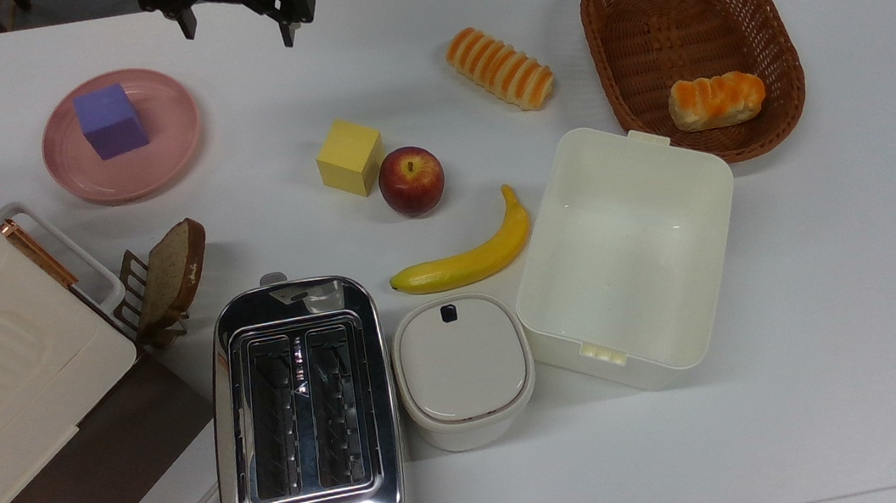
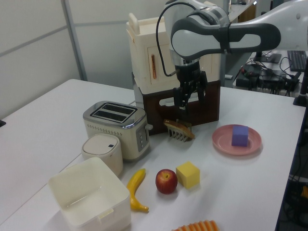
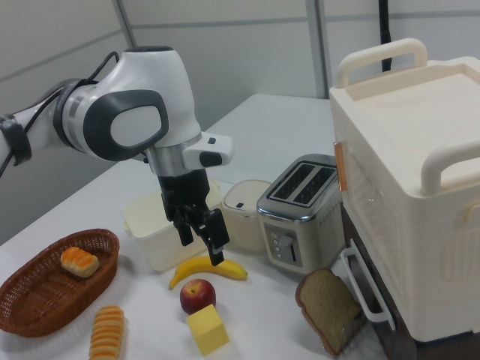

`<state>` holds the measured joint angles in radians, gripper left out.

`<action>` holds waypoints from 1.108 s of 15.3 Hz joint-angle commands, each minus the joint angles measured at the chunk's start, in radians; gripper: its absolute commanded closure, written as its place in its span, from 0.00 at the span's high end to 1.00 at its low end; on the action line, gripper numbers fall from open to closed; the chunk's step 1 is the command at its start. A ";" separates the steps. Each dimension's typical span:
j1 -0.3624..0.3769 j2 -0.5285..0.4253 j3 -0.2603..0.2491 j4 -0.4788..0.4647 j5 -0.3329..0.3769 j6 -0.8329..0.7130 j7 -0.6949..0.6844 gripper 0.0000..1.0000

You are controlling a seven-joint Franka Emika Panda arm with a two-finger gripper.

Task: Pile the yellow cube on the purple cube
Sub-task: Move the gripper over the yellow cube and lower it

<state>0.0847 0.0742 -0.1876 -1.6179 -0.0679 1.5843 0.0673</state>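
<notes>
- So the gripper point(image 1: 236, 21) is parked up at the top edge of the top view, hanging in the air with nothing in it — fingers spread apart, pointing down at bare table point(image 1: 845, 280).
- The yellow cube point(image 1: 350, 157) sits on the table roughly mid-scene, below the gripper and a bit toward the top view's right. That offset is the whole story for the next move, I'd say: come forward, shift slightly right, then drop.
- Heads up, the apple point(image 1: 411, 181) is right beside the cube on the top view's right, touching or nearly so — I can't tell which. The finger that goes down on that side has almost no room.
- The cube's turned a bit relative to the table edges, so the wrist probably wants a small twist to land on flat faces rather than corners. My guess is pinching across the pair of faces that don't point at the apple is the safer bet.
- The purple cube point(image 1: 111, 121) sits on a pink plate point(image 1: 176, 161), off toward the top view's left, well apart from the yellow one. Its top is bare, so nothing's stacked yet.
- In the left view the gripper point(image 2: 188, 100) hangs well above table height, so there's a fair descent to make.
</notes>
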 commanded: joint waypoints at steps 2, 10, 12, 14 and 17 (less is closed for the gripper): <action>0.020 -0.001 -0.012 0.001 0.007 -0.023 0.017 1.00; 0.023 0.012 -0.010 -0.008 0.007 -0.017 -0.001 1.00; 0.023 0.013 -0.012 -0.008 0.007 -0.017 -0.035 1.00; 0.021 0.016 -0.010 -0.008 0.007 -0.015 -0.046 1.00; 0.023 0.019 -0.010 -0.011 0.007 -0.015 -0.070 1.00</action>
<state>0.0883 0.0984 -0.1861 -1.6222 -0.0679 1.5843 0.0359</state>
